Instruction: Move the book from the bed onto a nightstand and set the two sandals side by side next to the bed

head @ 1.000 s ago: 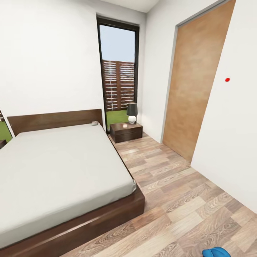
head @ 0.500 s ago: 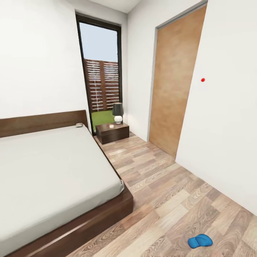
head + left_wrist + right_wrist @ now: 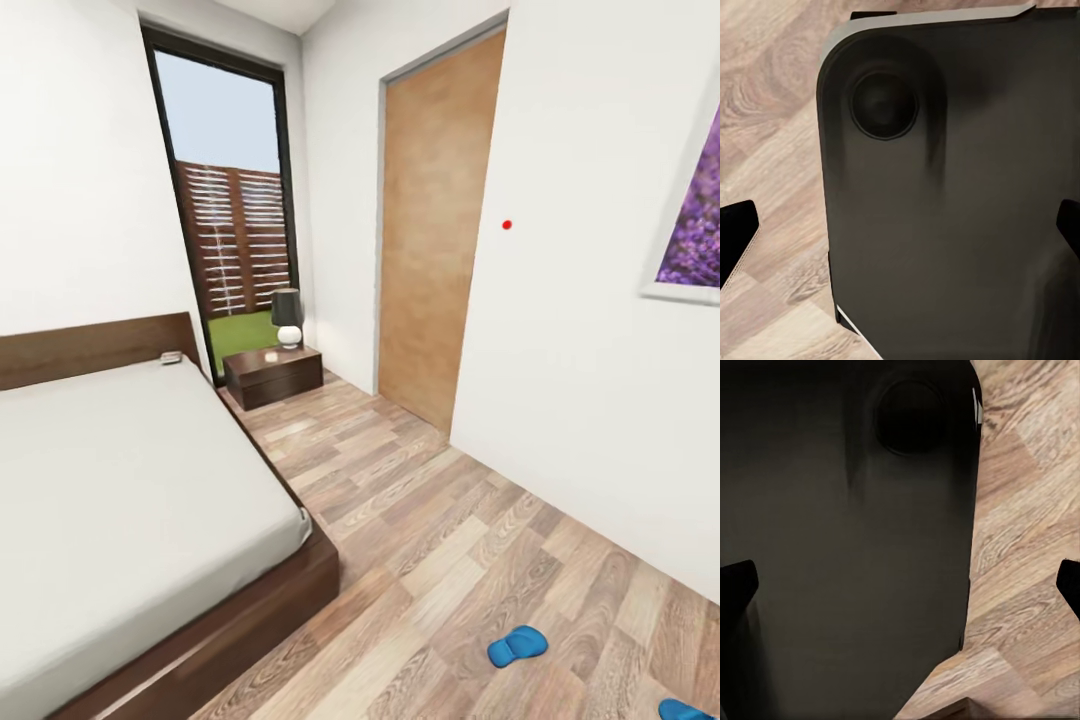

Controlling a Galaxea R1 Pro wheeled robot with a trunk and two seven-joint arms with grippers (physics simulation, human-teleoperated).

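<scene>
Sandal (image 3: 517, 646) lengthwise across floor planks (image 3: 420, 500)

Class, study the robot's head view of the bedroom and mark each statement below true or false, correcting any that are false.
1. A lamp stands on the nightstand. True.
2. Both sandals lie on the bed. False: one sandal and the other sandal lie on the wood floor.
3. The sandals lie side by side, touching. False: they lie apart.
4. A small object rests on the bed near the headboard. True.
5. The door is black. False: it is brown.
</scene>
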